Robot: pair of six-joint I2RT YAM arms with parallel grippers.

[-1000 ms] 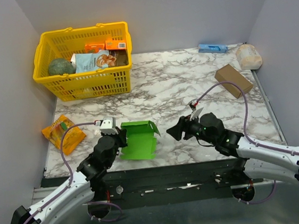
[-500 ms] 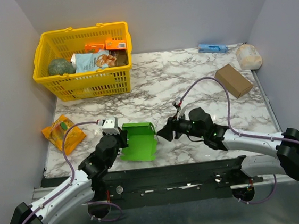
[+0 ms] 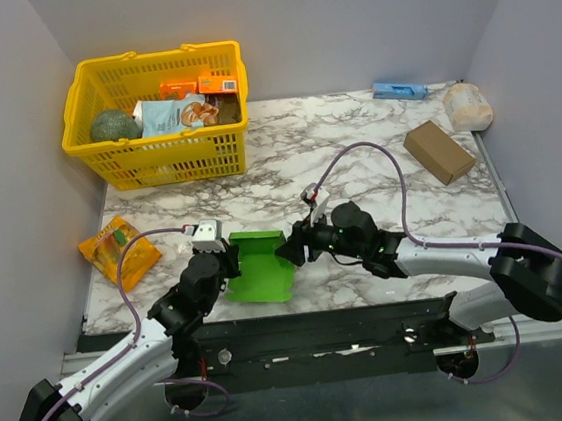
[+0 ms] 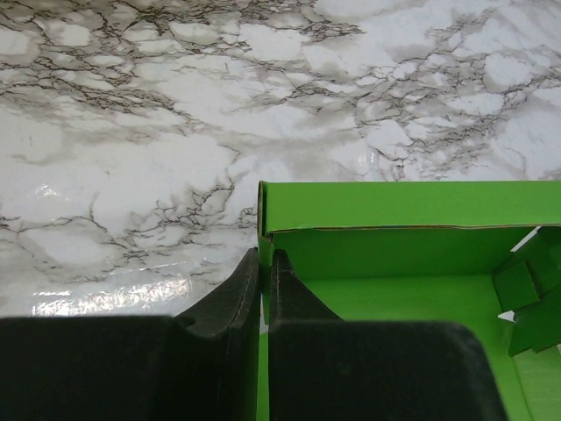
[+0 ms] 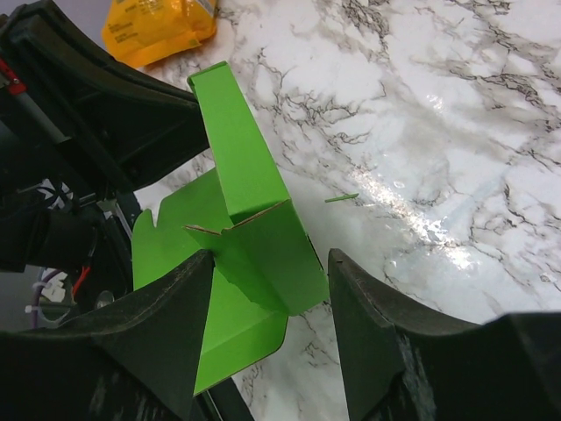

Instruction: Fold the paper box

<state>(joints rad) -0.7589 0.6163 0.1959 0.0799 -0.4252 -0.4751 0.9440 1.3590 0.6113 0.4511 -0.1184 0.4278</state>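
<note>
I see the green paper box point(image 3: 259, 273) on the marble surface point(image 3: 355, 152), near the front edge. My left pincer point(image 4: 265, 263) is clamped on its left wall. My right pincer point(image 5: 272, 267) stands apart, straddling its right corner.

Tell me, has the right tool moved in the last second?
Yes: the right tool went left, away from the brown cardboard box, reaching the green paper box.
</note>
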